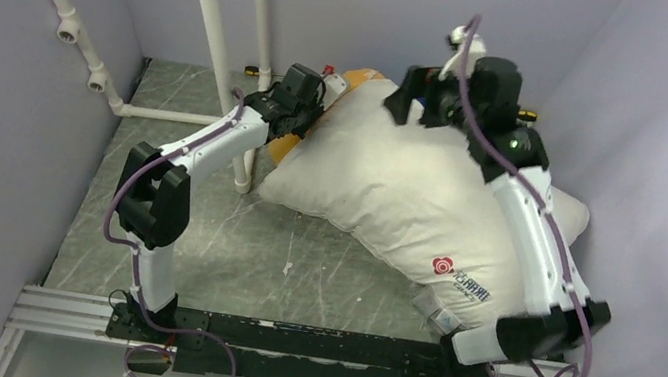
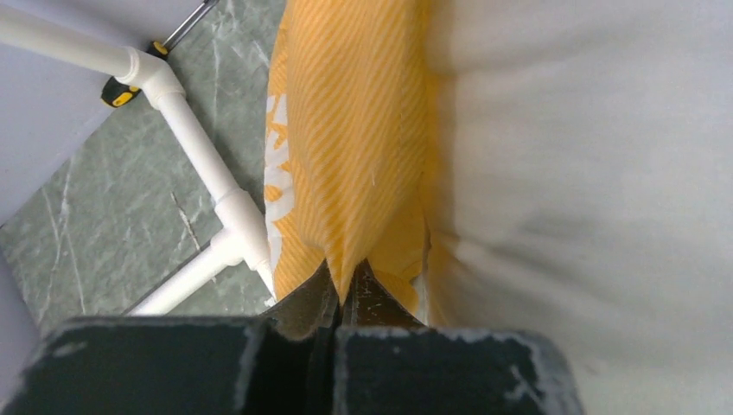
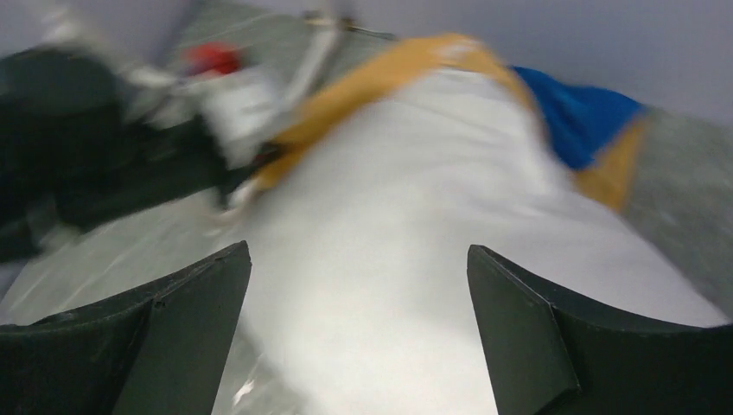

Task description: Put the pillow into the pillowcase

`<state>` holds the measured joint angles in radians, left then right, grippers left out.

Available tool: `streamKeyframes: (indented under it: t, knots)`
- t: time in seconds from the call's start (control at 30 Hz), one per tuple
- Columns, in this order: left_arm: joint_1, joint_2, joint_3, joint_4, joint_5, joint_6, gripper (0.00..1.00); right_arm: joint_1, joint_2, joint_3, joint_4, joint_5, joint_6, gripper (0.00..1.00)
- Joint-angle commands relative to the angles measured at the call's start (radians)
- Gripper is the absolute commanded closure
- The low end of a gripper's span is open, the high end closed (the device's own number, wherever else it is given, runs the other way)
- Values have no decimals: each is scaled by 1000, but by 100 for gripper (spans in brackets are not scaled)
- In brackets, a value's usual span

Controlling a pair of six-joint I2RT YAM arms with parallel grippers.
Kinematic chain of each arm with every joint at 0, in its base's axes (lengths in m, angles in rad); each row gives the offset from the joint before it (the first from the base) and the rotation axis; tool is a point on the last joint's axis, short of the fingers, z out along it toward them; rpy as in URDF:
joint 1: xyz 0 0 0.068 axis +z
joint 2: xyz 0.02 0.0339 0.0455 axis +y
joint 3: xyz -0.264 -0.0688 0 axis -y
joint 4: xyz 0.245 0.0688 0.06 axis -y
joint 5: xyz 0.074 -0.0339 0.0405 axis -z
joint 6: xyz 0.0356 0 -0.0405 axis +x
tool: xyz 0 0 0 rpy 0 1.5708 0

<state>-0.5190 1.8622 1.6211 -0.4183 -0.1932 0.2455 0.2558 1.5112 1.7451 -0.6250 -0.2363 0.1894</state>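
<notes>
White pillow (image 1: 399, 199) lies on the table (image 1: 200, 238), its far end inside the yellow-orange pillowcase (image 2: 346, 130), whose edge the left gripper (image 2: 346, 294) pinches while the right gripper (image 3: 356, 255) hangs spread above; only the right wrist view shows its blue side clearly

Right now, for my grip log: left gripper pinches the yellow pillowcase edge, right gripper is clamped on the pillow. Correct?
No: the right gripper is open, jaws spread wide over the pillow, as the right wrist view shows. The left gripper does pinch the yellow pillowcase edge.
</notes>
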Motion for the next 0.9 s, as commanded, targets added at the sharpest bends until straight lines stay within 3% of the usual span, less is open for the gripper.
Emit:
streamKeyframes:
  t: [0.0, 0.13, 0.4, 0.57, 0.6, 0.63, 0.67, 0.7, 0.73, 0.87]
  knots:
    - [24, 3, 64, -73, 79, -58, 100, 191, -120, -132, 35, 16, -53, 2]
    - [36, 6, 85, -105, 131, -79, 100, 299, -166, -351, 189, 34, -45, 10]
    - [76, -28, 78, -143, 227, -110, 100, 605, -83, -640, 457, 633, -223, 1]
    - [86, -48, 60, -147, 259, -113, 100, 655, 123, -601, 468, 873, -249, 4]
    - [88, -50, 61, -151, 262, -113, 100, 655, 158, -580, 458, 898, -251, 9]
    - [89, -51, 63, -156, 262, -114, 100, 655, 189, -566, 455, 920, -255, 21]
    - [91, -53, 63, -159, 260, -112, 100, 649, 212, -553, 448, 938, -252, 59]
    - [92, -56, 62, -163, 258, -110, 100, 639, 223, -545, 446, 955, -250, 84]
    - [94, -59, 60, -167, 254, -107, 100, 630, 229, -533, 430, 954, -243, 96]
    - [97, -78, 33, -166, 221, -90, 100, 554, 147, -528, 407, 875, -206, 100]
